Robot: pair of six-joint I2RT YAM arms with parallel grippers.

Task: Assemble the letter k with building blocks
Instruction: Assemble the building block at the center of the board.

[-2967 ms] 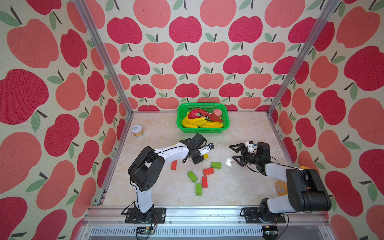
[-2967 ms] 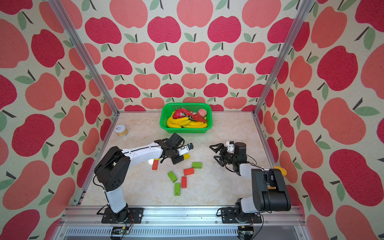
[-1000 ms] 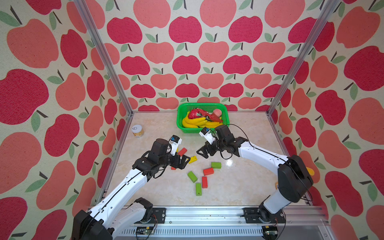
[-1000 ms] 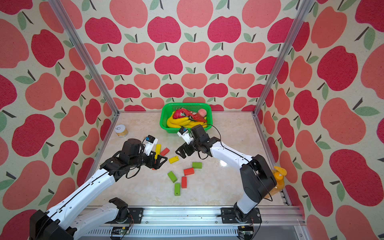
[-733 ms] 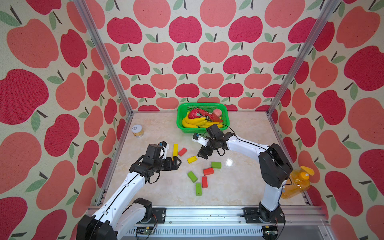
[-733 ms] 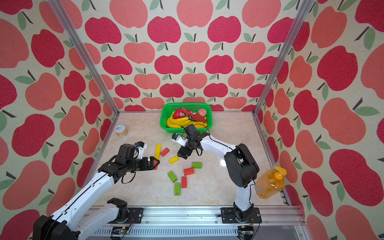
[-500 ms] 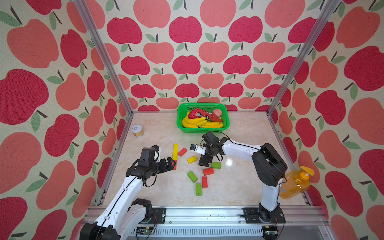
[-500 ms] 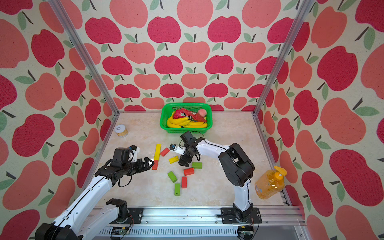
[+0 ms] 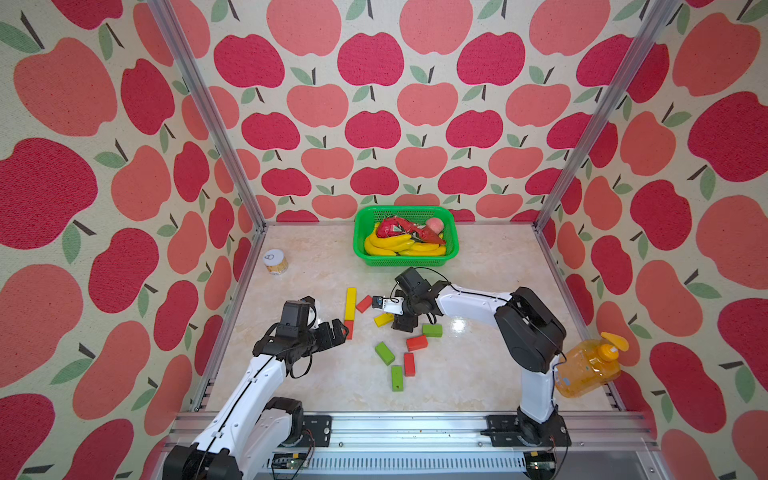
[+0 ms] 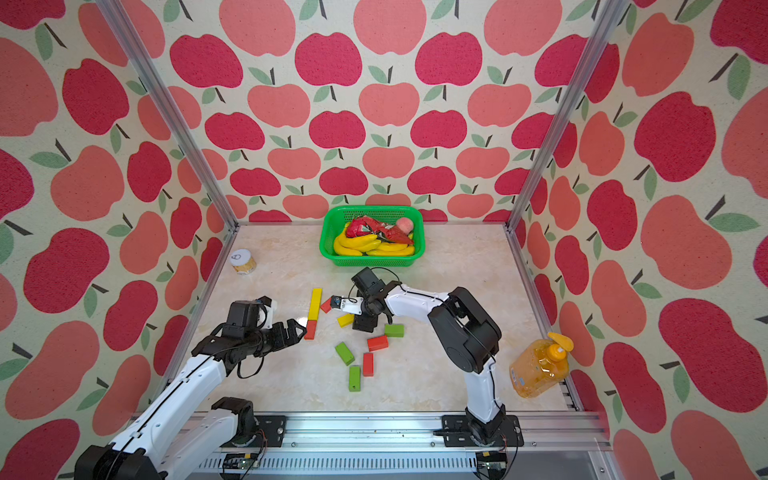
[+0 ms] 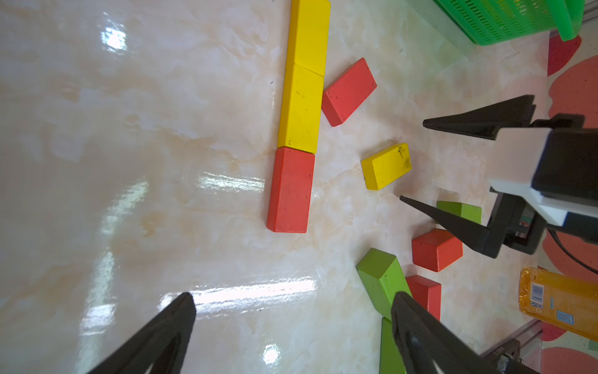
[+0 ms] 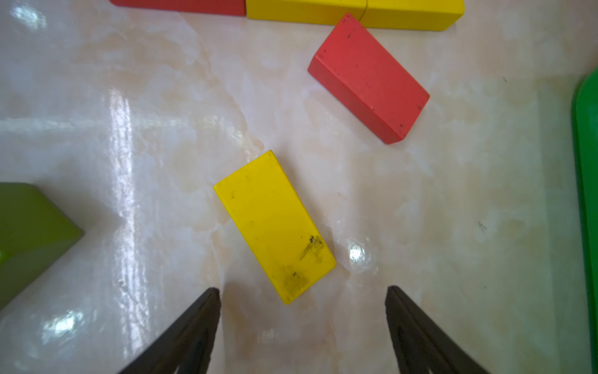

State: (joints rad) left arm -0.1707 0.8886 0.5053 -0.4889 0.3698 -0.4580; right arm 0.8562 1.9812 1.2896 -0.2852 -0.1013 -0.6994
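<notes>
Two yellow building blocks [image 9: 351,303] and a red one [image 9: 348,328] lie end to end in a straight line. A red block [image 9: 364,304] leans slantwise against that line. Just right of it lies a loose yellow block [image 12: 275,223], also visible in a top view [image 9: 383,319]. My right gripper [image 12: 302,289] is open and hangs low over this block's near end, one finger on each side. More green and red blocks [image 9: 385,353] lie scattered toward the front. My left gripper [image 11: 294,296] is open and empty, just left of the line's red end [image 10: 309,330].
A green basket [image 9: 405,259] of toy fruit stands at the back. A small can [image 9: 275,262] sits by the left wall. An orange pump bottle [image 9: 586,365] stands at the right edge beside the right arm's base.
My right gripper has come down from the right to the loose yellow block, and its jaws have narrowed a little. My left arm has drawn back toward the front left, away from the line.
</notes>
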